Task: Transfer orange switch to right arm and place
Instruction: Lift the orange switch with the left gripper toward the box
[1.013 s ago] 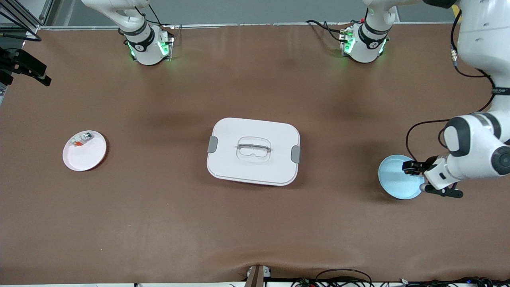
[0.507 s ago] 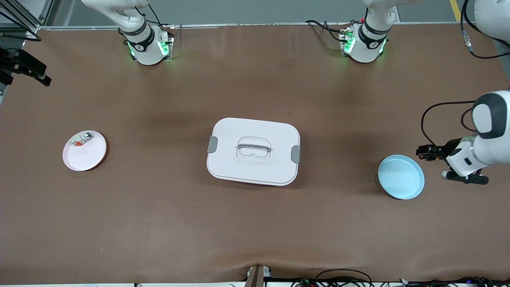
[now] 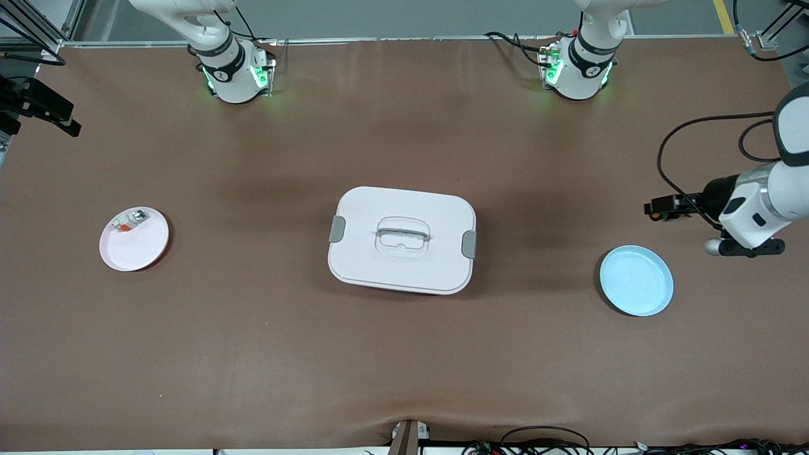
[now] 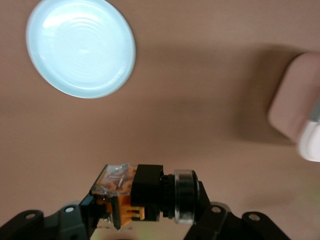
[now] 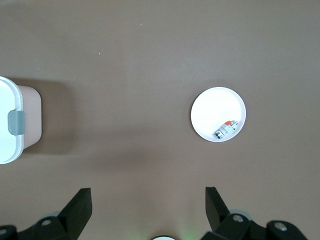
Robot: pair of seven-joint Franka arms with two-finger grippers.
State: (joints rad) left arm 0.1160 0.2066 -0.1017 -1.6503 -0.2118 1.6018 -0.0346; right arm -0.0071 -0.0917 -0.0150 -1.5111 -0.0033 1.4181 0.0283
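My left wrist view alone shows the left gripper [image 4: 145,220] clamping the orange switch [image 4: 142,192]; the right gripper [image 5: 147,202] hangs wide; no readable writing.

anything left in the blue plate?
Nothing: the blue plate shows bare. The orange switch is up in the left pincer. What lies under the plate is hidden.

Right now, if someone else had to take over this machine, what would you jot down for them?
Left gripper: shut on the orange switch, in the air above the table near the blue plate.
Right gripper: open, empty, waiting high over the table toward the white plate.
Blue plate is empty. White plate holds another small part. White lidded box sits mid-table.
Done: switch picked up.
Left: hand it to the right gripper, then place it.
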